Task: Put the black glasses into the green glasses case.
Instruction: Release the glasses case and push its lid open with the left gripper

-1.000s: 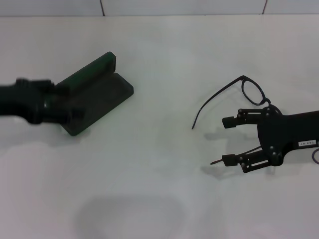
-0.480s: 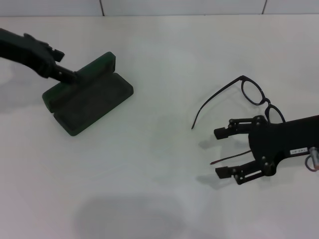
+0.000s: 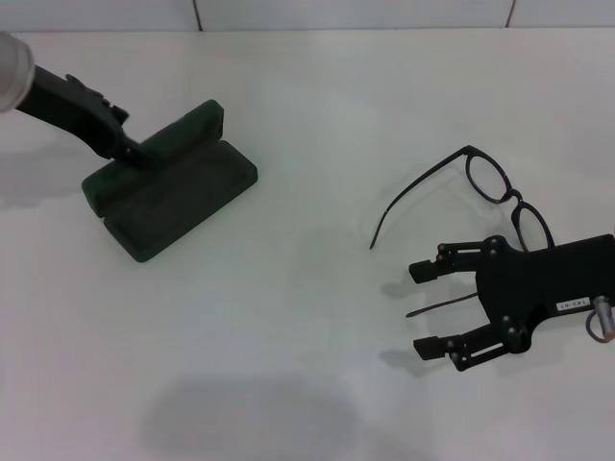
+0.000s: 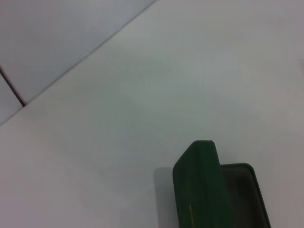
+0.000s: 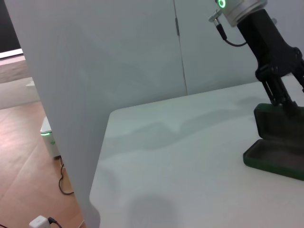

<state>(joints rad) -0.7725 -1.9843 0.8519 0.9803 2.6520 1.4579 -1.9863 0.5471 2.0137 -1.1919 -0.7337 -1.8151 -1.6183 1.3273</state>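
Right gripper wide open, astride black glasses temple.

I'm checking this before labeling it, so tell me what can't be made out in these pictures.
- Head view: the right gripper, open, covers part of the black glasses, the edge of one lens and part of the near temple.
- Head view: whether the left gripper is open or shut on the lid of the green glasses case; its tip merges with the dark lid.
- Left wrist view: the case is cut off by the picture's edge; its gold lettering is too small to read.
- Right wrist view: the glasses do not show.
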